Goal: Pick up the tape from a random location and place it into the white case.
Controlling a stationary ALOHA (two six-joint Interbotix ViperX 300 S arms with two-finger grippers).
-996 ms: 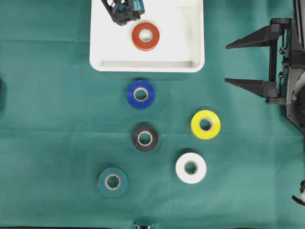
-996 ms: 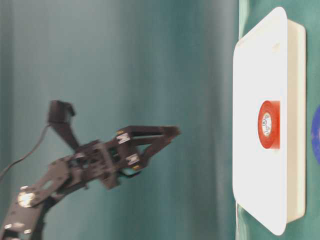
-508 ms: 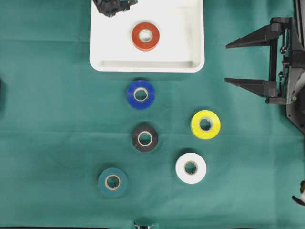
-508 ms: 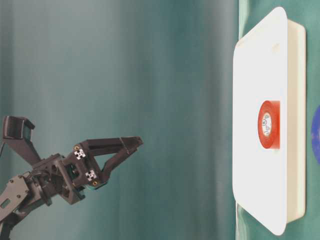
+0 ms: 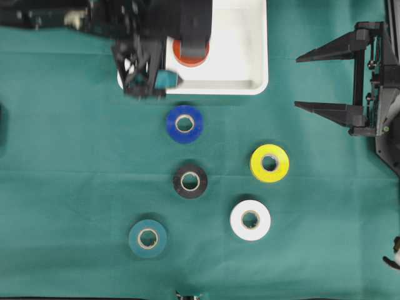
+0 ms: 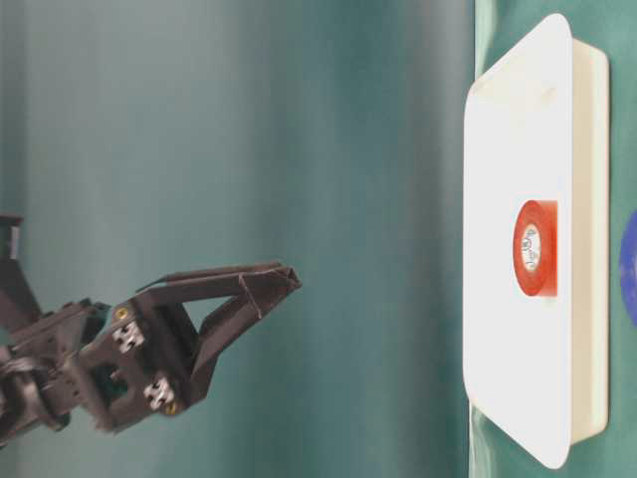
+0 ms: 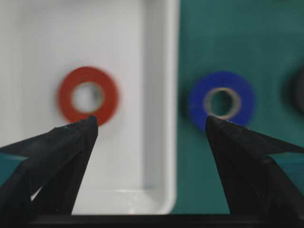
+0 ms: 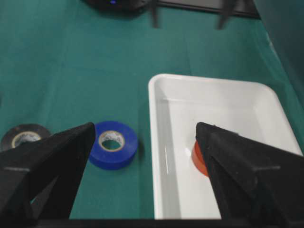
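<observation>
The left gripper [image 7: 151, 126] hangs with its jaws spread wide and nothing between them; its wrist view looks down past the two dark fingertips at the red tape roll [image 7: 88, 96] lying flat inside the white case [image 7: 159, 118] and at the blue roll [image 7: 221, 101] on the green cloth [image 7: 228, 38] just outside the case's rim. In the overhead view the left arm [image 5: 147, 37] reaches in from the upper left and covers the left part of the case [image 5: 240, 56], with the red roll [image 5: 189, 55] partly hidden beneath it. At the right edge of the table, the right gripper [image 5: 306, 82] holds its jaws fully apart as well, empty, well clear of the case. On the cloth [image 5: 62, 156] below the case lie five more rolls, each flat and separate from the others: the blue roll [image 5: 184, 124] nearest the rim, a black roll [image 5: 190, 181] beneath it, a yellow roll [image 5: 269, 163] to the right, a white roll [image 5: 250, 220] lower right, and a teal roll [image 5: 147, 238] lower left. The table-level view shows the left gripper [image 6: 284, 282] raised well above the case [image 6: 513, 239].
</observation>
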